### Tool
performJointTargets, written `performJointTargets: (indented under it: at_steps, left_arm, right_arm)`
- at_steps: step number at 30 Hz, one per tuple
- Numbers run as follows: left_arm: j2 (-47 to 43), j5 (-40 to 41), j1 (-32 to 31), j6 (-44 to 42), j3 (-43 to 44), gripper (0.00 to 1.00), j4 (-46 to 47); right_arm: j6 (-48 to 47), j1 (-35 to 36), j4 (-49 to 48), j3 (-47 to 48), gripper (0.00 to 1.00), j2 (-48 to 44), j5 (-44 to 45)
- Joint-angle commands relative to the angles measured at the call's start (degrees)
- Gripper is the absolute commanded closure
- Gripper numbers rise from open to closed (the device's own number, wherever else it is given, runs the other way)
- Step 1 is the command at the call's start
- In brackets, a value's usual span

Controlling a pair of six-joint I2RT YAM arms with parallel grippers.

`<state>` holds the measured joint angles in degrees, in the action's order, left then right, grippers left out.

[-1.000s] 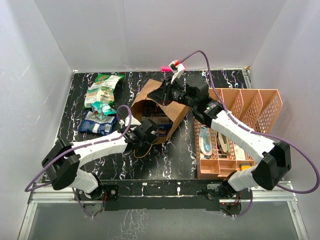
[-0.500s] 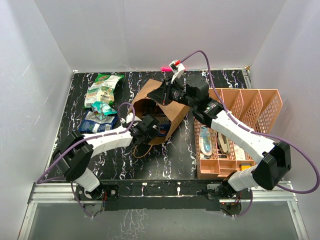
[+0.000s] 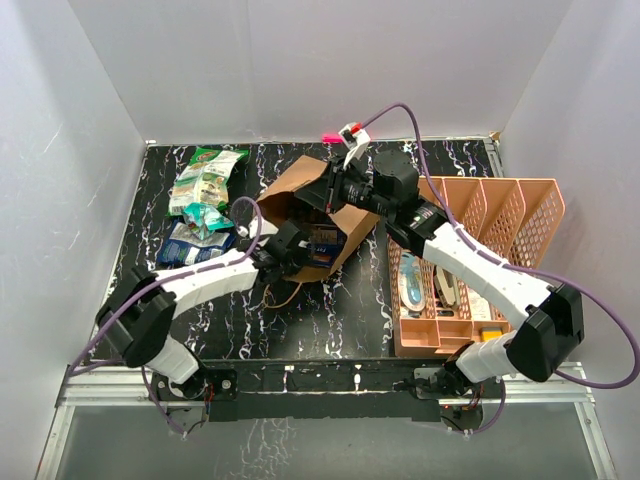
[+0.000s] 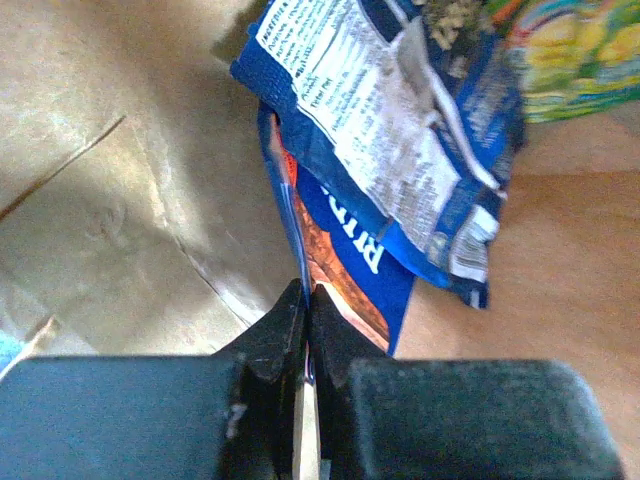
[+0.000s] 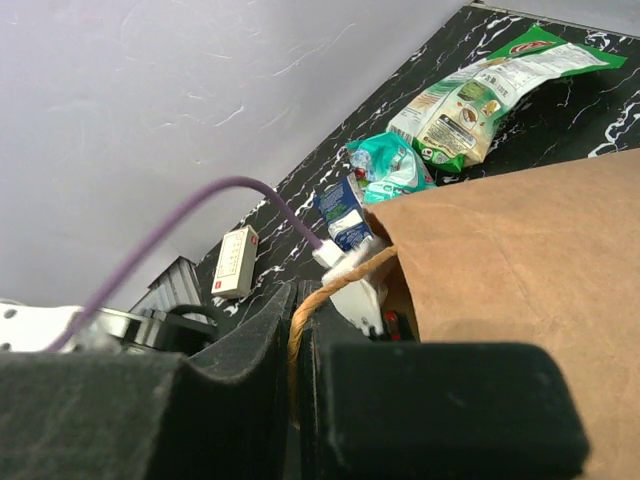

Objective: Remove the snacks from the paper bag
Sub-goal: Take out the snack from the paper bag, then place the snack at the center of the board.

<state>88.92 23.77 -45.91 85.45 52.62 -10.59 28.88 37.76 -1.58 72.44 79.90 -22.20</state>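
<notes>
Bright even light; left tool point(image 4: 307, 303) blurred

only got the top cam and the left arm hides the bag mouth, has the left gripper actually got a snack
Observer: Yes. In the left wrist view the left gripper is shut on the edge of a blue packet with an orange panel, inside the paper bag.
Operator: anything else in there
Observer: A second blue packet, its printed text facing the camera, lies over the pinched one, and a yellow-green packet sits beyond it.
Operator: and what's the right one holding
Observer: The right wrist view shows the right gripper shut on the bag's brown twine handle.
</notes>
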Motion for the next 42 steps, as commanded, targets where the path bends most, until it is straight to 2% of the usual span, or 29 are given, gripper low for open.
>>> performJointTargets:
  at_steps: [1,8,14,22,25,31,37,39,42]
  left_arm:
    - [-9.8,0.1,1.3,-2.0,1.9,1.0,-3.5]
    - [-17.9,-6.3,3.9,-7.6,4.8,1.0,-2.4]
    - [-21.4,-9.4,4.7,-15.8,9.6,1.0,-8.4]
    - [-34.2,-16.5,5.0,-34.7,9.7,1.0,-5.2]
    - [-38.7,-17.4,5.1,-41.4,11.2,1.0,-7.4]
    - [-41.0,-16.6,5.1,-57.8,22.0,1.0,-20.0]
    - [-39.9,-15.0,5.1,-66.4,32.0,1.0,-25.9]
    - [-38.4,-11.7,5.0,-67.5,33.9,1.0,-27.9]
    - [-36.3,2.4,5.0,-62.2,35.3,1.0,-33.0]
  right_arm:
    - [0.2,-0.2,-3.9,-0.8,0.92,-3.7,0.1]
    - [0.0,-0.3,-4.6,-4.8,0.92,-5.8,1.0]
    - [-0.2,-0.3,-4.6,-5.5,0.92,-7.6,3.4]
    - [-0.6,-0.2,-5.7,-7.3,0.92,-9.1,5.8]
    - [-0.8,-0.3,-5.8,-7.6,0.92,-9.3,6.4]
    - [-1.3,-0.3,-5.7,-7.8,0.92,-9.9,6.8]
    - [-1.4,-0.3,-5.7,-8.4,0.92,-10.9,7.5]
    - [-1.7,-0.3,-5.6,-8.5,0.92,-11.0,7.9]
    - [-1.8,-0.3,-5.3,-8.4,0.92,-11.2,8.6]
